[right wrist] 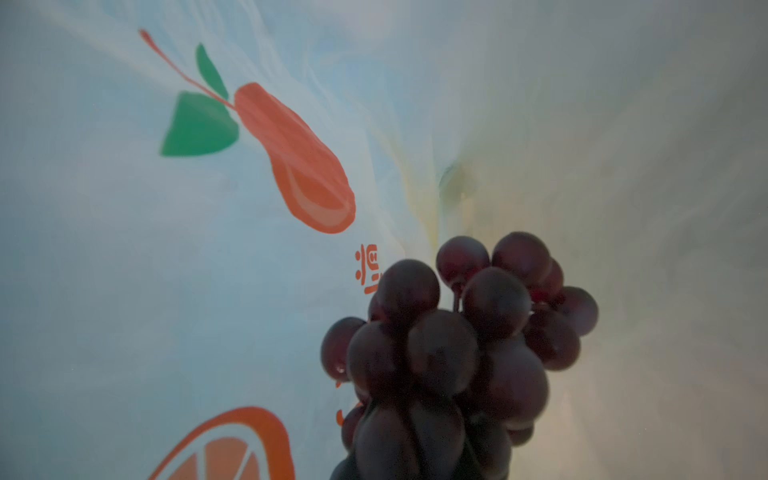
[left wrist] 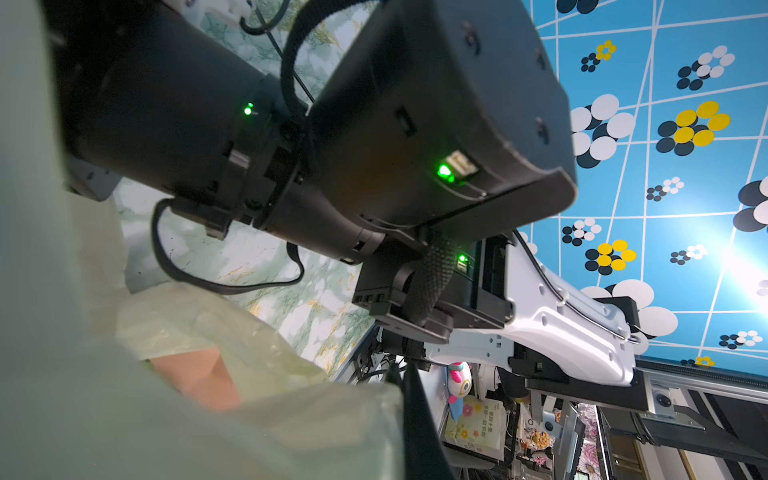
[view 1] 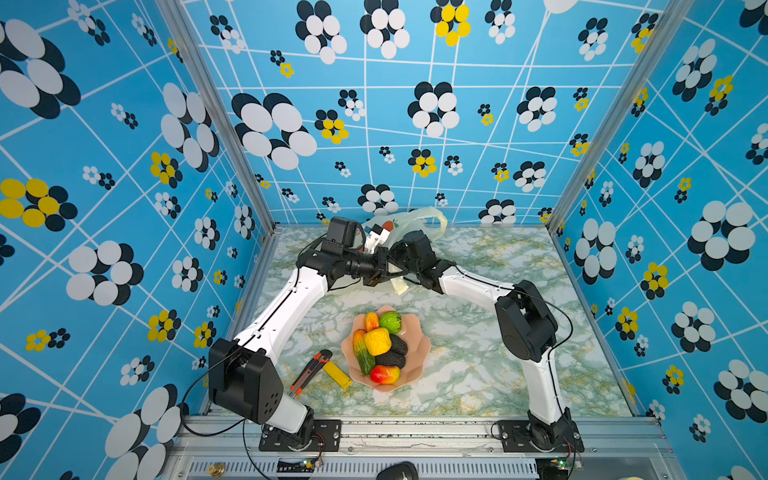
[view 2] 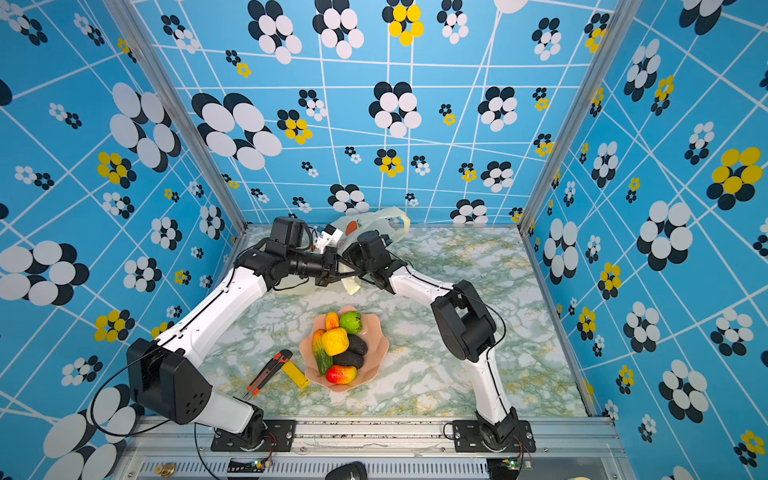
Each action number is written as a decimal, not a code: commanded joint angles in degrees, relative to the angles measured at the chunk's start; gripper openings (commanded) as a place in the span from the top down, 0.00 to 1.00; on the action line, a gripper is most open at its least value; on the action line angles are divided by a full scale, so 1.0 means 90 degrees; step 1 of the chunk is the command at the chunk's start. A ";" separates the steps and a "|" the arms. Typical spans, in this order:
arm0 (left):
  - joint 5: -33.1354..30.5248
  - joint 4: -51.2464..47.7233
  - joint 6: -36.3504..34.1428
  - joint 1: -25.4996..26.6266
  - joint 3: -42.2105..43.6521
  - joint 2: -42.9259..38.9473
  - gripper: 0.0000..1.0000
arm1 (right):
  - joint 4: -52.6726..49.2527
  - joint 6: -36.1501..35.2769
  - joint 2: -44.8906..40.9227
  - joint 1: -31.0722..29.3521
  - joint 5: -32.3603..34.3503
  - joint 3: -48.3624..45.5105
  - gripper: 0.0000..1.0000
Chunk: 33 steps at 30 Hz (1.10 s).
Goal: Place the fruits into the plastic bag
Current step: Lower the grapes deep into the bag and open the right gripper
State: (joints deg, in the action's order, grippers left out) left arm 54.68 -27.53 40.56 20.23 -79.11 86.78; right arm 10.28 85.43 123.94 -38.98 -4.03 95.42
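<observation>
Far left, beside the bowl: utility knife [view 1: 311, 371] and yellow block [view 1: 337, 375]. Neither is fruit, so leave them.

Left gripper [view 1: 376, 242]: pinched fully shut at the back of the table, on what reads as the rim of the plastic bag [view 1: 419, 218]. Film crowds your left wrist view, so the bite itself is unclear. The bag mouth is held up off the table.

Centre: pink bowl [view 1: 420, 347], well in front of the bag. Seven fruits [view 1: 377, 341] are piled in it: green round, yellow lumpy, two black ovals, mango, two elongated pieces.

Right: right gripper [right wrist: 428, 461] is reached into the bag mouth. Its wrist view shows the grape bunch [right wrist: 453, 345] inside, film on every side. The jaws are hidden behind the bunch. It stands straight off the tool, so you likely have a narrow grip on it, not yet let go.

Tally, as a judgement: one of eight is inside but unreleased, seven to go.

Bag: thin, translucent and pale yellowish, with soft folds. It is printed with an orange pear-like fruit with green leaves, an orange slice and orange characters. It looks limp, so expect the mouth to sag if the rim slips.
</observation>
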 commanded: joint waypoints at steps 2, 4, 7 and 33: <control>0.0163 0.0210 -0.0017 -0.0050 0.0135 0.0054 1.00 | -0.0372 0.0100 0.0604 0.0025 -0.0753 0.0884 0.85; 0.0178 0.0270 0.0027 -0.0045 0.0164 0.0065 1.00 | -0.0414 0.0140 0.0823 0.0026 -0.0888 0.1099 0.84; 0.0213 0.0344 0.0074 -0.0034 0.0214 0.0057 1.00 | -0.0220 0.0310 0.1135 0.0034 -0.1086 0.1315 0.83; -0.0006 -0.0073 -0.0176 -0.0342 0.0704 -0.0296 1.00 | 0.0190 0.0078 0.1649 0.0385 -0.1601 0.1990 0.17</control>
State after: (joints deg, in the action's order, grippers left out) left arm 55.51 -25.61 40.97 18.35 -74.13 86.65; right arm 13.52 89.43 140.55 -36.56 -18.37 113.21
